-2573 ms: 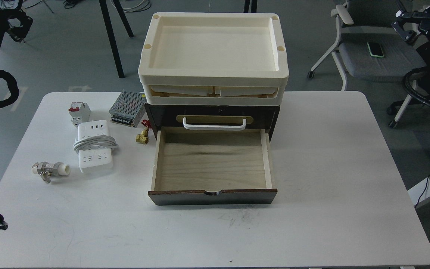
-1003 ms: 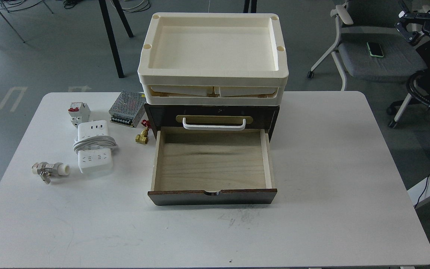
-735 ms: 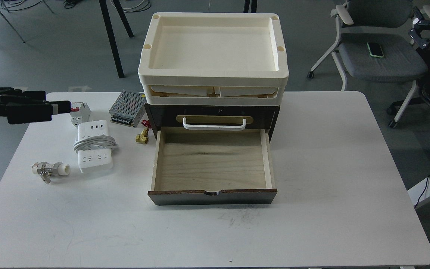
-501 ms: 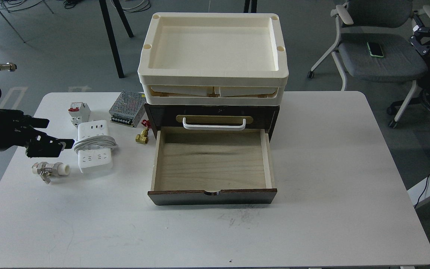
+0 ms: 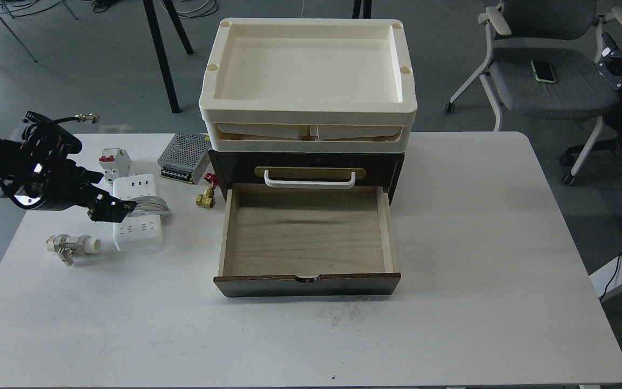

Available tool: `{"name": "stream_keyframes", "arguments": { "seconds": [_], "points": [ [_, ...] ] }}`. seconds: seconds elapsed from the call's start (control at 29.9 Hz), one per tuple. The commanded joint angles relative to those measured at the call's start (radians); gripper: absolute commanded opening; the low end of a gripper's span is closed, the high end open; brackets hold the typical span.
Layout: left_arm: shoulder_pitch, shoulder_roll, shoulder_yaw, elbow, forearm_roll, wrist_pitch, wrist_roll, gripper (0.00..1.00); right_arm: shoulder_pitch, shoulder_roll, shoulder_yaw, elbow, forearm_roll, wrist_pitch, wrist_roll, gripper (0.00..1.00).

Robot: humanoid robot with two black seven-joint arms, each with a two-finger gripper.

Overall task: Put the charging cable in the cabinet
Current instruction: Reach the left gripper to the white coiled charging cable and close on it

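Note:
The charging cable (image 5: pixel 139 231) is a white power strip with its cord coiled around the middle. It lies flat on the table left of the cabinet. My left gripper (image 5: pixel 116 209) comes in from the left and sits over the strip's left edge at the coiled cord. Its dark fingers cannot be told apart. The dark brown cabinet (image 5: pixel 305 162) stands at the table's middle back. Its lower drawer (image 5: pixel 305 232) is pulled out, and its pale wood inside is empty. My right gripper (image 5: pixel 616 59) is high at the far right edge, away from the table.
A white-and-red circuit breaker (image 5: pixel 114 162), a perforated metal box (image 5: pixel 184 156) and a brass valve (image 5: pixel 205 198) lie behind and beside the strip. A silver valve (image 5: pixel 71 246) lies to its left. Cream trays (image 5: pixel 308 81) sit on the cabinet. A grey chair (image 5: pixel 548 75) stands at the back right.

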Motion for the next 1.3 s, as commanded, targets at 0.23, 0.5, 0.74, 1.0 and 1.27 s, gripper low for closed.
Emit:
{"name": "stream_keyframes", "arguments": {
  "seconds": [0.23, 0.5, 0.74, 1.0, 1.27],
  "points": [
    [-0.025, -0.155, 0.124, 0.272, 0.001, 0.135, 0.000, 0.98, -0.004, 0.000, 0.000, 0.000, 0.000, 0.000, 0.000, 1.00],
    [-0.028, -0.198, 0.165, 0.321, 0.001, 0.162, 0.000, 0.96, -0.010, 0.000, 0.001, -0.001, 0.001, 0.000, 0.000, 1.00],
    [-0.028, -0.209, 0.179, 0.336, 0.001, 0.195, 0.000, 0.91, -0.014, 0.000, 0.001, -0.001, 0.000, 0.000, 0.000, 1.00],
    [-0.028, -0.214, 0.180, 0.338, 0.001, 0.195, 0.000, 0.76, -0.015, 0.001, 0.001, -0.001, 0.000, 0.000, 0.000, 1.00],
    [-0.039, -0.215, 0.220, 0.338, 0.001, 0.197, 0.000, 0.68, -0.015, 0.000, 0.001, -0.001, 0.000, 0.000, 0.000, 1.00]
  ]
}}
